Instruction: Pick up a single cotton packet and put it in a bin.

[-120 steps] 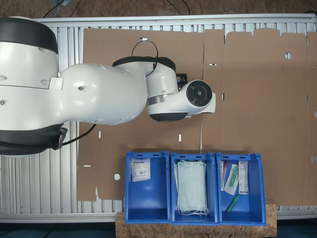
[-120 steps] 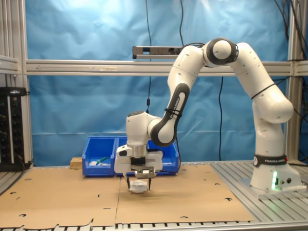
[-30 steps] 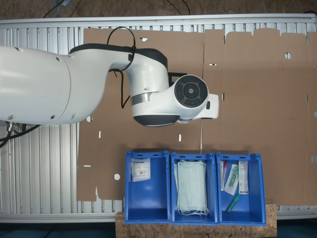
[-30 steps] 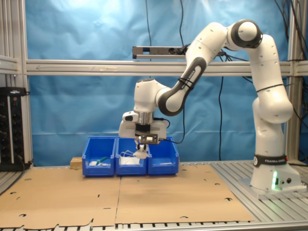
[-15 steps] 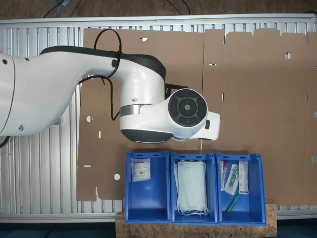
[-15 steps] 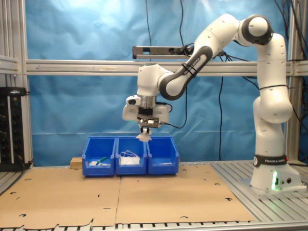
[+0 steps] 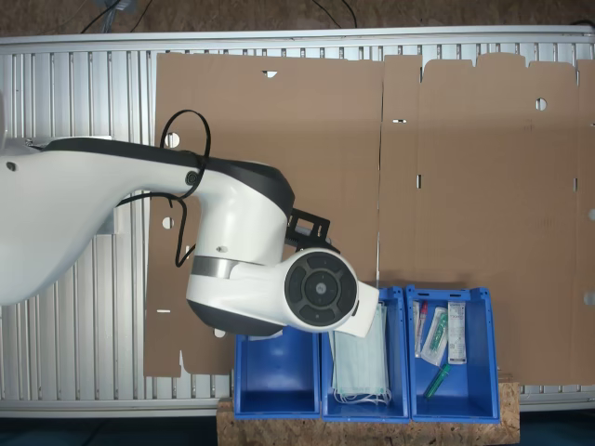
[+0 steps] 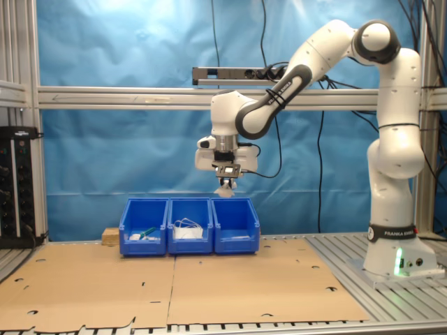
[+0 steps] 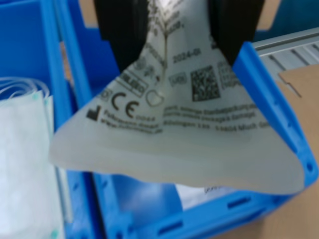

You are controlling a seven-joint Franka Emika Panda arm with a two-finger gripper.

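A cotton packet (image 9: 174,124), flat and white with dark print, hangs pinched at its upper edge in my gripper (image 9: 177,45), which is shut on it. In the second exterior view the gripper (image 8: 225,185) holds the packet (image 8: 224,191) well above the bin (image 8: 235,225) at the second exterior view's right end of the row. Straight below the packet, the wrist view has this blue bin (image 9: 271,99) with another white packet (image 9: 199,194) on its floor. My arm's wrist (image 7: 316,290) covers only the top part of that bin (image 7: 274,390) in the first exterior view.
Two more blue bins sit in the row: the middle one (image 7: 361,404) holds pale green masks (image 7: 358,358), the end one (image 7: 451,409) tubes and narrow packets. Brown cardboard (image 8: 209,286) covers the table in front of the bins. Aluminium frame rails (image 8: 105,98) run behind.
The gripper has carried the packet up from the cardboard and across to the row of bins, ending above the end bin.
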